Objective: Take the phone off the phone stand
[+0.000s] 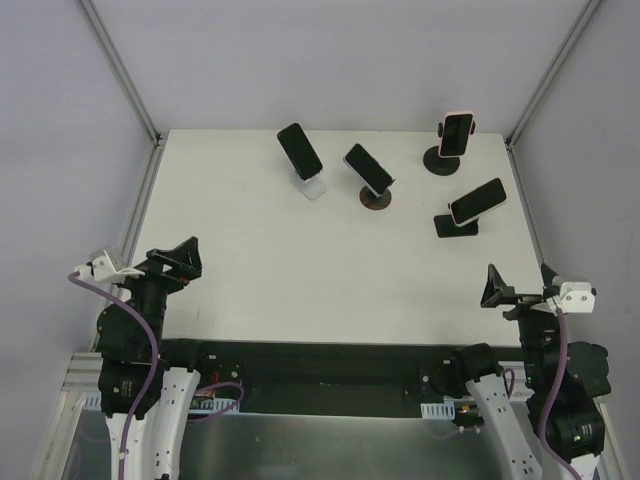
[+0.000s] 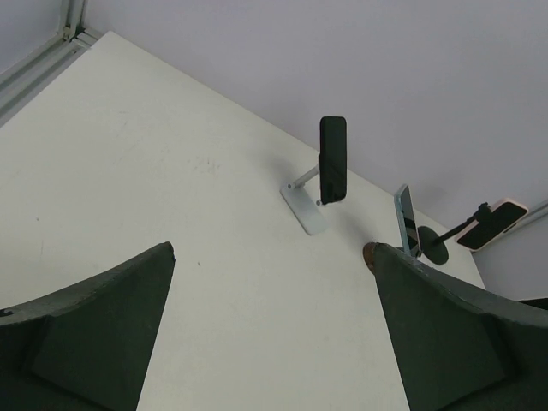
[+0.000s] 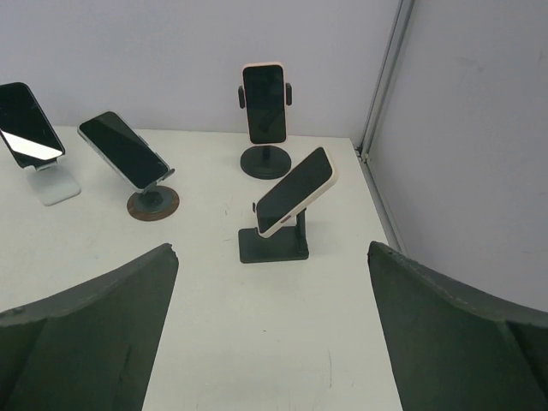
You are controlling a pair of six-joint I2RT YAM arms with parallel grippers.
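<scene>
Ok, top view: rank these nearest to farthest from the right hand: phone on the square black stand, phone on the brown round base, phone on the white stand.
From the right hand:
1. Phone on the square black stand, right side.
2. Phone on the brown round base, back centre.
3. Phone on the white stand, back left.

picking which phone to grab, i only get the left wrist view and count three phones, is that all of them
Observer: No, four. A fourth phone rests on a square black stand on the right side.
Operator: which arm is closer to it
Observer: The right gripper, open at the near right.
Operator: is it upright
Observer: No, slanted, screen facing up and toward the arms.
</scene>
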